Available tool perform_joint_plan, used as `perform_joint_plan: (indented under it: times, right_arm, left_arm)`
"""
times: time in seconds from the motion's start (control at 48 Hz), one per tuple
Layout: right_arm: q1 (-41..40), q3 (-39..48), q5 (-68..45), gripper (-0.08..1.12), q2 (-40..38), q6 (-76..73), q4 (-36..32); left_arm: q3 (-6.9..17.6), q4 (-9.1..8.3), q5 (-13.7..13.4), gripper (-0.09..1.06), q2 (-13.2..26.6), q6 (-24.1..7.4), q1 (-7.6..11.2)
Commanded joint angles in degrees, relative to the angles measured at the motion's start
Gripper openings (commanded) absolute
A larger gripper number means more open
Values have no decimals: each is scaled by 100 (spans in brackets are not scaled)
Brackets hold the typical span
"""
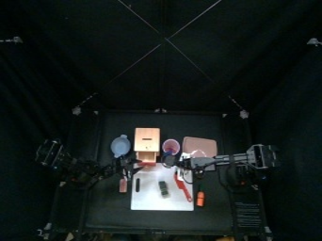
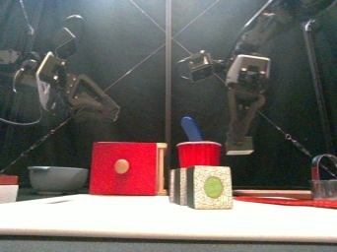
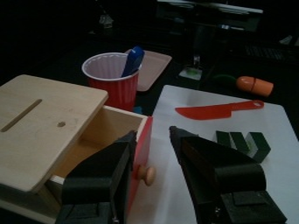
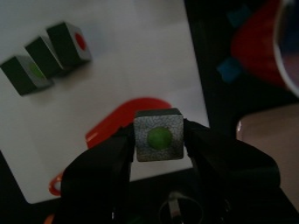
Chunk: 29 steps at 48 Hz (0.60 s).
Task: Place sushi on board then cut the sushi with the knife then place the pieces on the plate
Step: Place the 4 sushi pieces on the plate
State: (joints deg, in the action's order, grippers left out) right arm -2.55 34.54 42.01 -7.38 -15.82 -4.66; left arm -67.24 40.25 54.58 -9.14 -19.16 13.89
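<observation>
While the right jaws [image 4: 158, 144] pinch 1 sushi piece [image 4: 158, 133] by its sides, its green centre facing the wrist camera, I see it held up off the white cutting board [image 4: 117, 35], above the red knife [image 4: 117, 121] that lies flat there. 3 more dark green blocks [image 4: 47, 57] sit side by side on the board, apart from the knife. On the desk [image 1: 94, 202] behind the board, the pink tray [image 1: 199, 146] lies at the right, just beside the red cup [image 3: 107, 77] that holds the blue knife [image 3: 132, 59]. My left jaws [image 3: 152, 157] are spread and hold nothing, hanging over the red drawer front of the wooden box [image 3: 47, 122]
</observation>
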Motion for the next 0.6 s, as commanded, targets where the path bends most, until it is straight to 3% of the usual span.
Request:
perform_joint_plan:
  times: [0.021,0.188,0.333,0.604]
  right_arm:
    - [-141,633,-123,53,-712,-255,-70]
    - [-756,949,-387,53,-853,-281,-519]
    - [-1441,861,-527,53,-439,-62,-976]
    - [-1995,369,-343,53,519,984,-914]
  left_arm:
    - [79,0,18,76,-26,-9,9]
    - [105,-9,18,76,-18,-35,-26]
    - [123,-18,18,76,-18,-53,-35]
    - [114,-18,18,76,-18,-35,-35]
